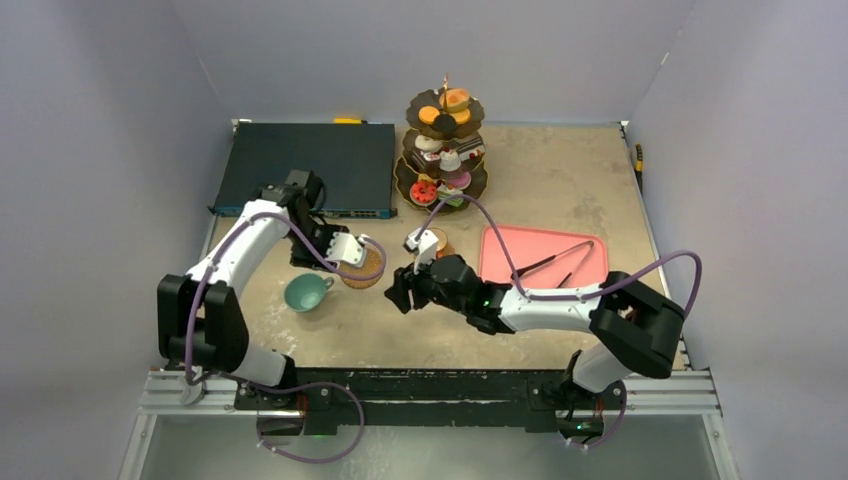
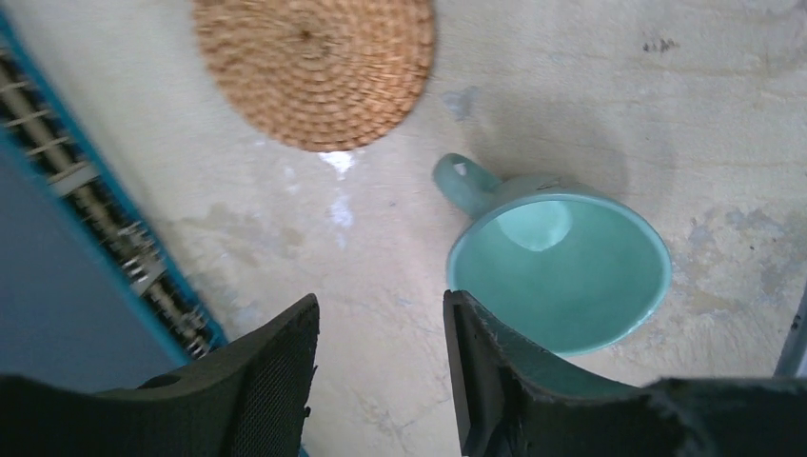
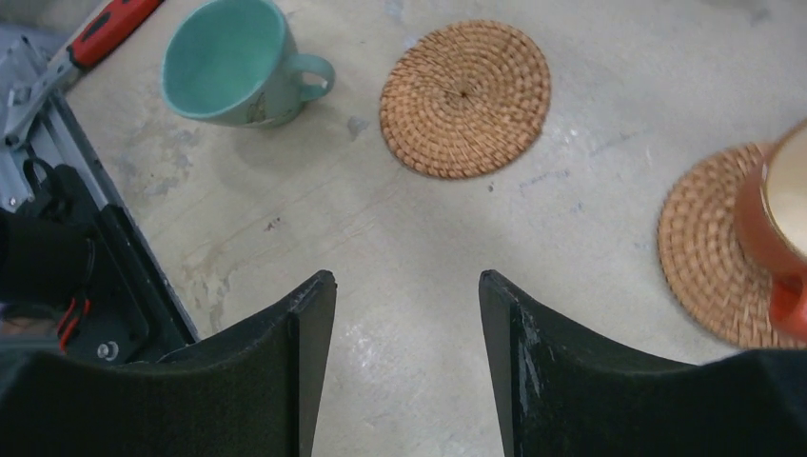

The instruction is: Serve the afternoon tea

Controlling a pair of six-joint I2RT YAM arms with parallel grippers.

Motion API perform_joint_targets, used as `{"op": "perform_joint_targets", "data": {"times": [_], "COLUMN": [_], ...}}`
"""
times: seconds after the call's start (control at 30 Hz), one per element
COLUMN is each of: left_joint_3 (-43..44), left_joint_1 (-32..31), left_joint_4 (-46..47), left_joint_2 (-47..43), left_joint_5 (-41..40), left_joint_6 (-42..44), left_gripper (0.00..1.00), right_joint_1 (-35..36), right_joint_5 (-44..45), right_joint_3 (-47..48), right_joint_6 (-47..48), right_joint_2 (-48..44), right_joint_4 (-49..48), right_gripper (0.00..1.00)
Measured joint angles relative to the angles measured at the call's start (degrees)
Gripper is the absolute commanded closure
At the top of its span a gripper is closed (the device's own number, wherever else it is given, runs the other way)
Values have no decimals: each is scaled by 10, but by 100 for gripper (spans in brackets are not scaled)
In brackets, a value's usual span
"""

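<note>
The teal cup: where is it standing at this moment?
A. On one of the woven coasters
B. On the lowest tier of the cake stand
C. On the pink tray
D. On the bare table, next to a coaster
D: the right wrist view shows the teal cup sitting directly on the table, apart from the woven coaster beside it, which has nothing on it.

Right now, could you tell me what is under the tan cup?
A woven coaster lies under the tan cup; its left part shows, the rest is hidden by the cup. The other coaster is bare.
</note>
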State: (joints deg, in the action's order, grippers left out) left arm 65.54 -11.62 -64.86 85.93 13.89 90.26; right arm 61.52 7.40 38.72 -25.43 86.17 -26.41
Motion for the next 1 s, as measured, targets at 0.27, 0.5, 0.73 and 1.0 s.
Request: {"op": "perform_joint_targets", "data": {"times": [0.27, 0.5, 0.73, 1.0], "left_joint_3": [78, 139, 141, 134], "left_joint_1": [92, 234, 273, 281], "left_joint_4": [11, 26, 62, 112], "left_joint_2": [-28, 7, 21, -10], "left_joint_5": [106, 197, 187, 168], "left_joint_6": [-115, -251, -404, -485], "left_gripper": [36, 32, 26, 25], "right_joint_1": [0, -5, -23, -22], "right_joint_5": [-109, -212, -305, -287], "right_joint_3": [146, 315, 345, 432], "right_joint_6": [200, 371, 468, 537], "right_joint_2": [106, 238, 279, 350], "right_joint_4": [18, 81, 123, 141], "right_gripper": [34, 35, 35, 36]}}
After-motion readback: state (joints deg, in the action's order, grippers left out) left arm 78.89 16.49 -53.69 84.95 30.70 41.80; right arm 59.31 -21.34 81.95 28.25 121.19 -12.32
